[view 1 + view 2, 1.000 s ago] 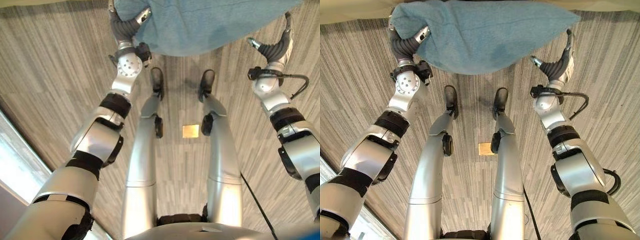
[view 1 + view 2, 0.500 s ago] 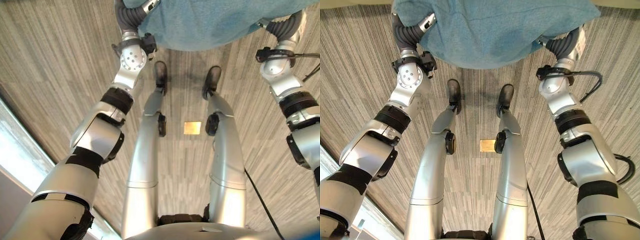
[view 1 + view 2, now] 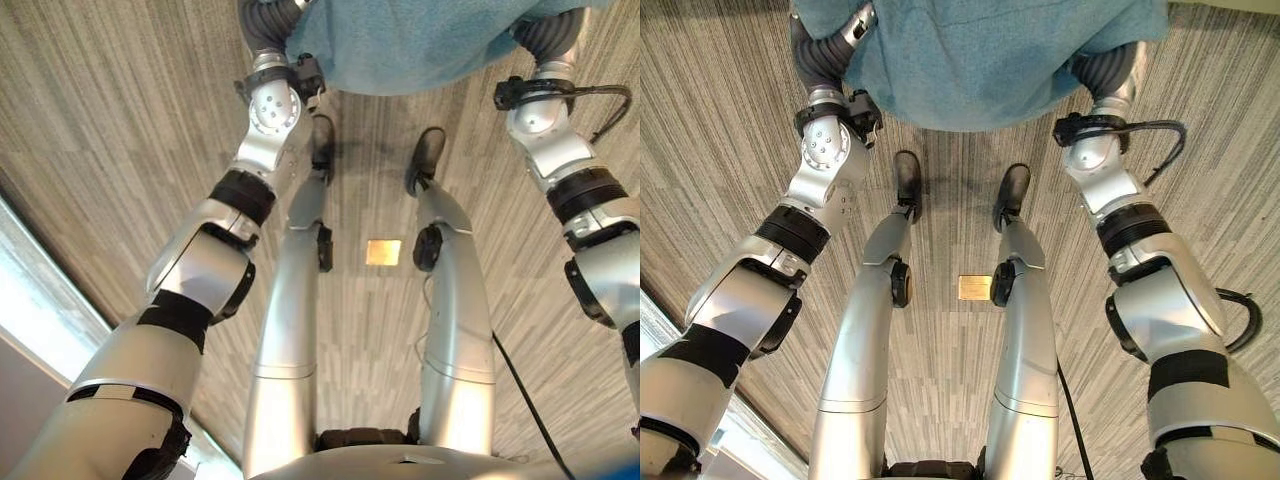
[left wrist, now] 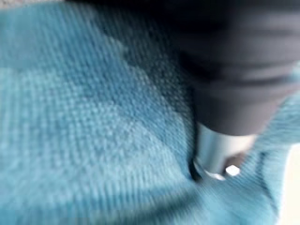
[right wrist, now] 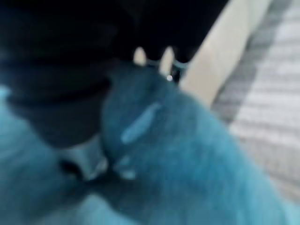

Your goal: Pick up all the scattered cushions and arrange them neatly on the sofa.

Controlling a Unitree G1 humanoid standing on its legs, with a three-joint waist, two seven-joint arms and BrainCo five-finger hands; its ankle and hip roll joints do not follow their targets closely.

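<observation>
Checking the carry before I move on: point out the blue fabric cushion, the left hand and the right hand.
Blue fabric cushion [image 3: 980, 60]: right eye view, middle of its underside.
Left hand [image 3: 818, 60]: right eye view, dark ribbed cover at the cushion's edge.
Right hand [image 3: 1108, 72]: right eye view, dark ribbed cover under the cushion.

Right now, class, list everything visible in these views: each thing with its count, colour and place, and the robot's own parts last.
Soft teal fabric cushion: one, teal-blue, held up between the two arms, above the floor in front of the robot.
Striped grey wood-look floor: one, grey-brown, beneath everything.
Small square brass floor plate: one, gold-coloured, set in the floor.
Pale cream surface: one, cream, beyond the cushion in the right wrist view; perhaps the sofa, cannot tell.
Left robot hand: one, silver with dark cover, at the cushion's left edge, fingers hidden.
Right robot hand: one, dark ribbed cover, at the cushion's right edge, fingers hidden.
</observation>
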